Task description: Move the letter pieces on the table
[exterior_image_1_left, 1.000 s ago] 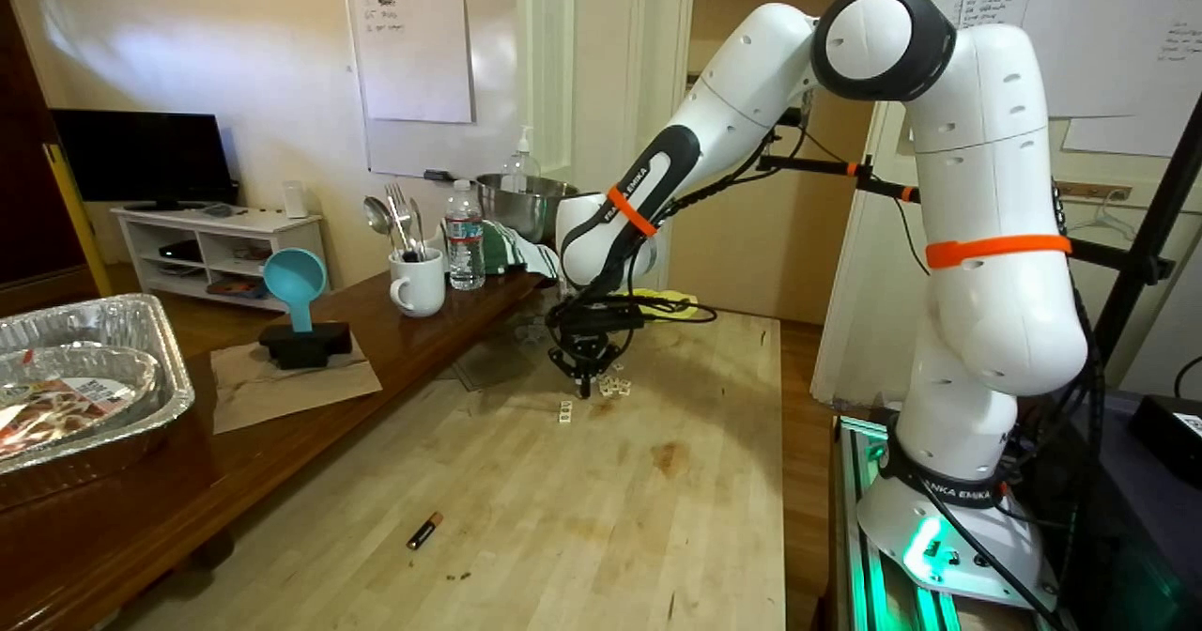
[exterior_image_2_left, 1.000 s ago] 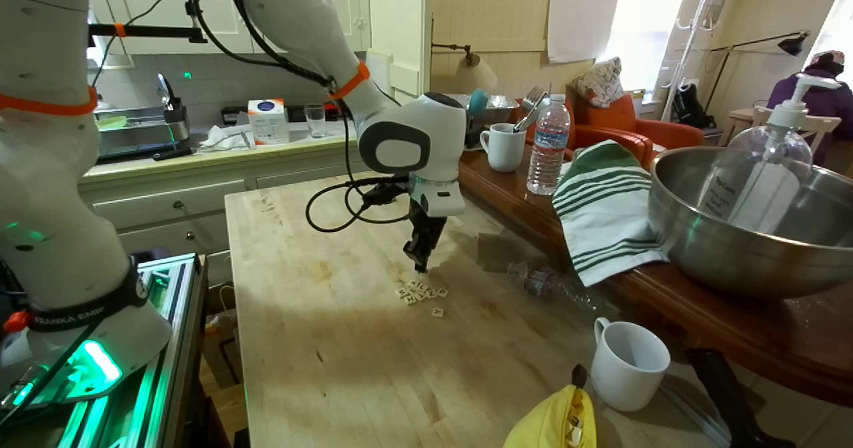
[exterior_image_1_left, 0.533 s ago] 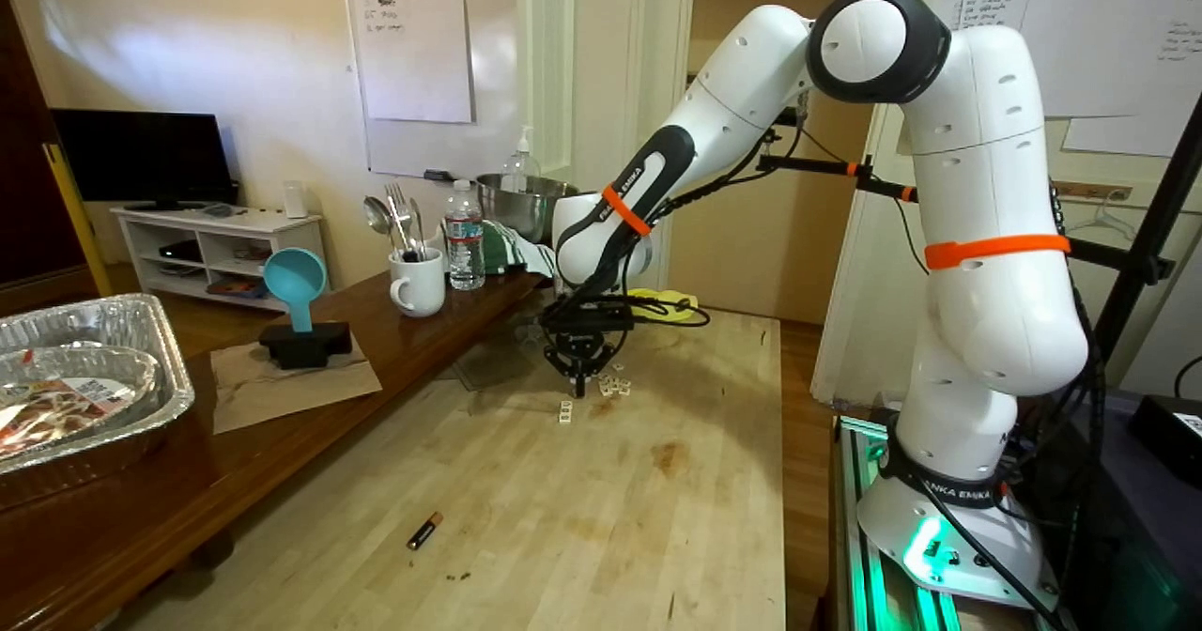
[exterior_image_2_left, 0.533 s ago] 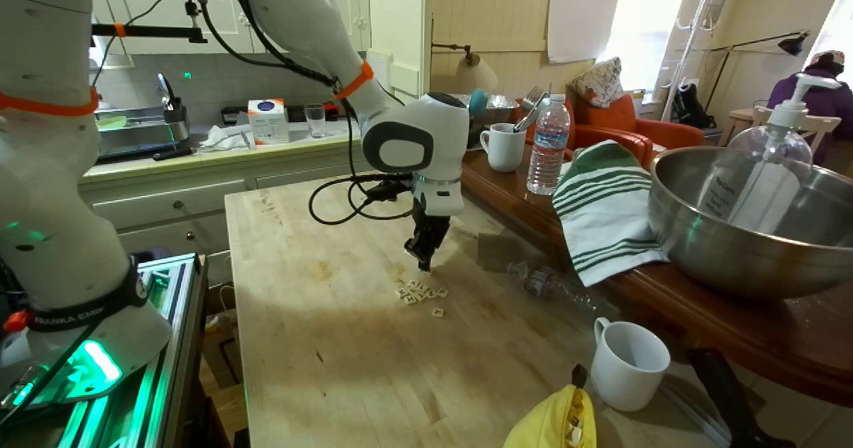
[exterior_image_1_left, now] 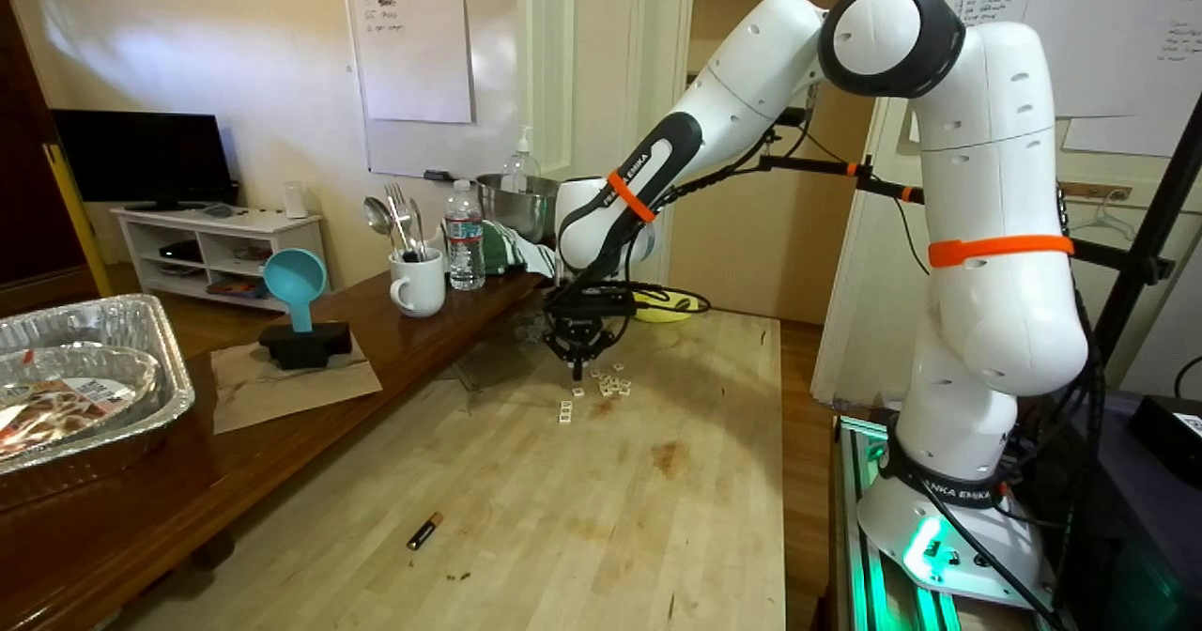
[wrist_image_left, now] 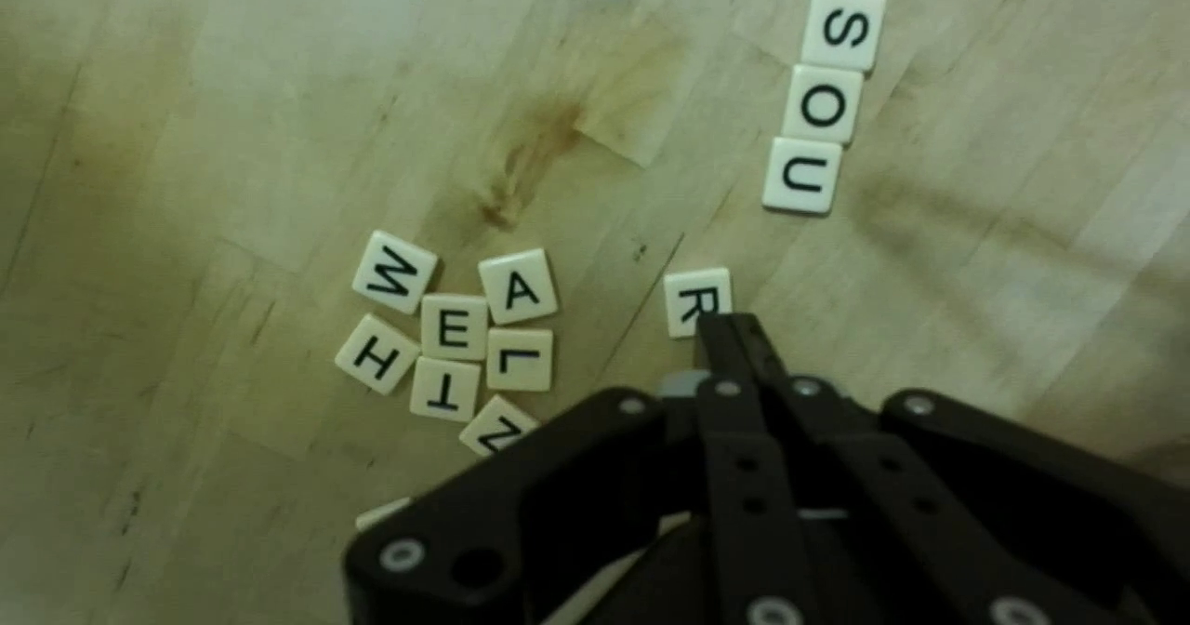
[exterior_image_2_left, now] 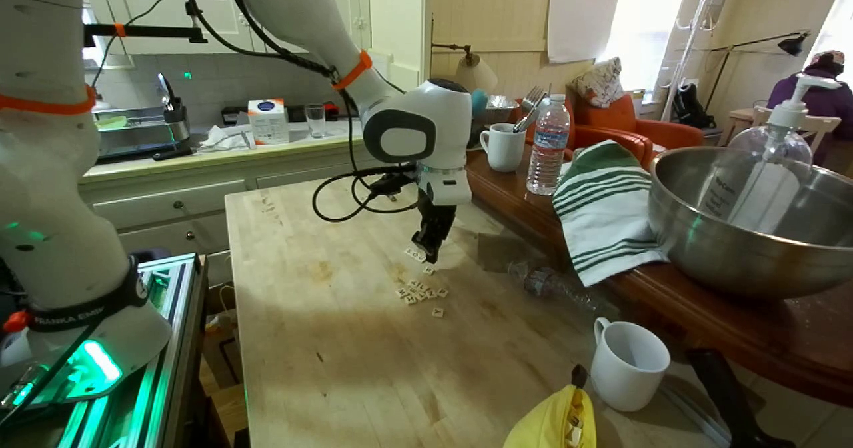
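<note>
The letter pieces are small cream square tiles on the light-wood table (exterior_image_1_left: 563, 518). In the wrist view, S, O (wrist_image_left: 823, 104) and U touch in a row. The R tile (wrist_image_left: 683, 304) lies apart, between that row and a loose cluster around the E tile (wrist_image_left: 454, 327). The cluster (exterior_image_2_left: 416, 293) and a separate Y tile (exterior_image_2_left: 438, 313) show in an exterior view. My gripper (wrist_image_left: 741, 323) is shut, with its fingertips together and nothing between them. It hovers above the table near the R tile and covers that tile's corner in the wrist view. Some tiles are partly hidden behind the gripper.
A battery (exterior_image_1_left: 425, 530) lies on the table. A yellow pouch (exterior_image_2_left: 553, 421), a white mug (exterior_image_2_left: 630, 368) and a clear bottle lying down (exterior_image_2_left: 540, 280) are on it too. A raised brown counter (exterior_image_1_left: 376, 330) runs alongside, bearing a cup of cutlery (exterior_image_1_left: 418, 284) and a metal bowl (exterior_image_2_left: 753, 248).
My gripper has risen from the table at the R tile, leaving that tile lying in plain sight. The S-O-U row now shows from behind the fingers. The other tiles have not moved.
</note>
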Tool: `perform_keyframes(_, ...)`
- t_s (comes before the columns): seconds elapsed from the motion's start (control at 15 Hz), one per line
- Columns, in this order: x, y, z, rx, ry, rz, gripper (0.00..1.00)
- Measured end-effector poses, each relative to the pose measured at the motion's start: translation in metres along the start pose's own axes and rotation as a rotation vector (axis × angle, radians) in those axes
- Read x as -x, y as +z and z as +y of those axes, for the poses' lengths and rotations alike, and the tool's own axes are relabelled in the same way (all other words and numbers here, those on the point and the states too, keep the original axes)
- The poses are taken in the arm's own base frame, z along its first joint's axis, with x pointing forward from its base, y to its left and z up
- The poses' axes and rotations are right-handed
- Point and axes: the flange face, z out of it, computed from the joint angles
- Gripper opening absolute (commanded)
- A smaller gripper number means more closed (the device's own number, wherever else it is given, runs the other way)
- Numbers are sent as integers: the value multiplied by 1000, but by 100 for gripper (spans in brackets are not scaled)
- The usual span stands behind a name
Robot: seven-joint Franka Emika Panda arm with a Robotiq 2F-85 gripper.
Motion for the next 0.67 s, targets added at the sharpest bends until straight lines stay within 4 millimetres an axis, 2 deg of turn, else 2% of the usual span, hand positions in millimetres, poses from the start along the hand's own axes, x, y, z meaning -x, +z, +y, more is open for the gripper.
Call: perform_keyframes(0.67, -10, 1, 13, -6, -538, 2, 0)
